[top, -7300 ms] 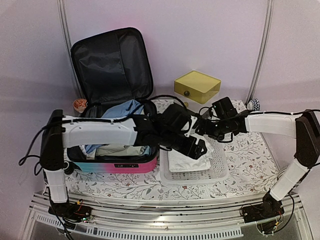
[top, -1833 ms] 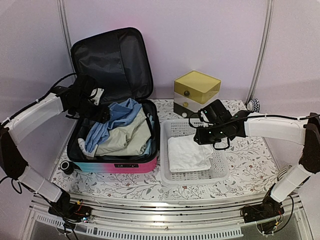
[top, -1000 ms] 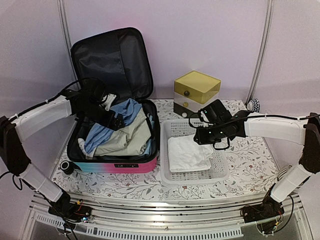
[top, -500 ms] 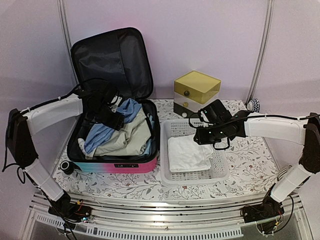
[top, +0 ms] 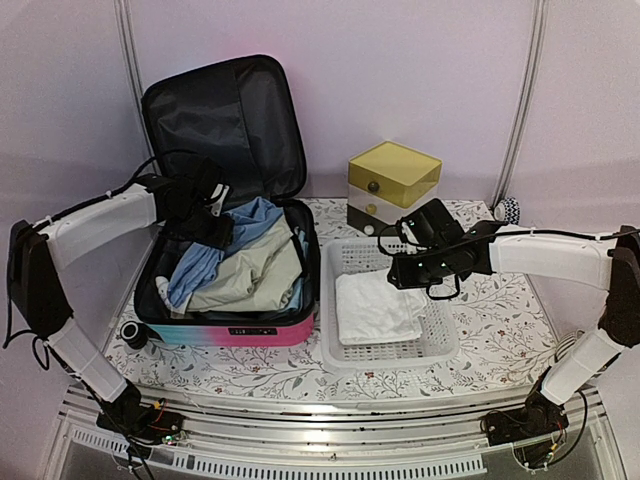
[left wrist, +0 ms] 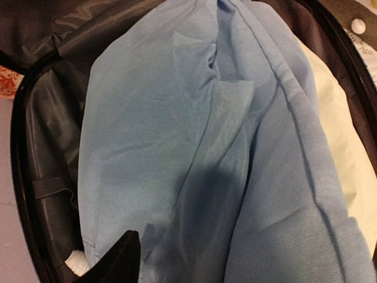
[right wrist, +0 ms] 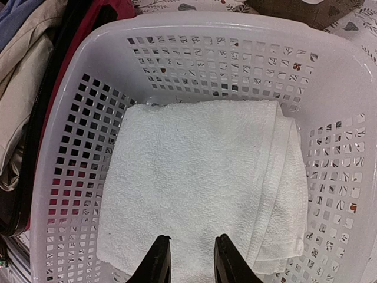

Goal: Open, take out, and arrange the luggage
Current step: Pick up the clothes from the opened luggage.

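Luggage [top: 225, 330], one; basket [top: 392, 361], one; towel [top: 375, 305], one

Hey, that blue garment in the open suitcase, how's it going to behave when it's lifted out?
The blue garment looks thin and creased, so it will probably hang limp. It seems light. It lies partly over the beige clothing, so it might drag that along.

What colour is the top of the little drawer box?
Yellow. The small white drawer box's flat yellow top shows best in the top external view.
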